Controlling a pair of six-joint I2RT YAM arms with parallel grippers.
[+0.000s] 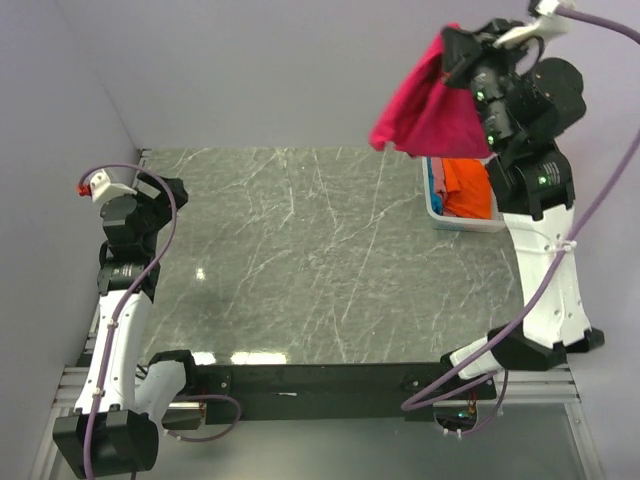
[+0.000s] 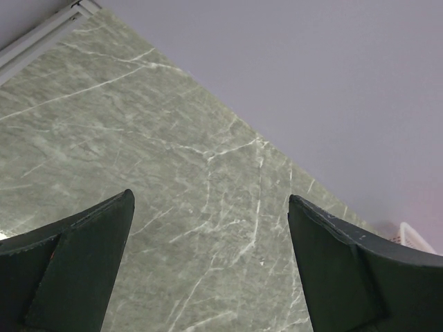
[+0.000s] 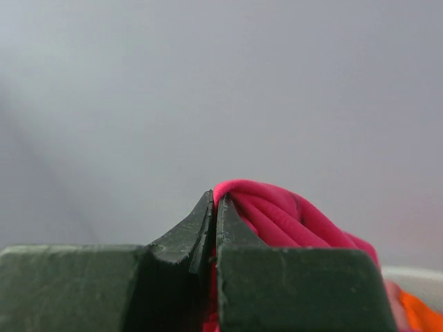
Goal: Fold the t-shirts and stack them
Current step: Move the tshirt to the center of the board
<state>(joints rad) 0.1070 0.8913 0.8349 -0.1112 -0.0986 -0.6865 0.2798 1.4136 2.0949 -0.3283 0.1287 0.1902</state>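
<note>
The right claw (image 3: 213, 200) pinches the pink shirt (image 1: 425, 105), which hangs high above the far-right basket (image 1: 462, 223) holding the orange shirt (image 1: 468, 190). The left claw (image 2: 211, 200) stands spread over the bench's (image 1: 300, 260) left side.

Dark fingers (image 2: 69, 270), white-black arms (image 1: 540, 290), purple cables (image 1: 590, 215)

Left hand (image 2: 209, 197), seen from the wrist: two dark fingers (image 2: 76, 263) rise from the lower corners, spread wide with nothing between them. Below lies a grey-green marbled surface (image 2: 173, 159) crossed by white veins. A pale lilac wall (image 2: 311, 83) fills the upper right. A white rail (image 2: 41, 34) edges the upper left corner, and a white basket corner (image 2: 415, 238) shows at the right edge.
</note>
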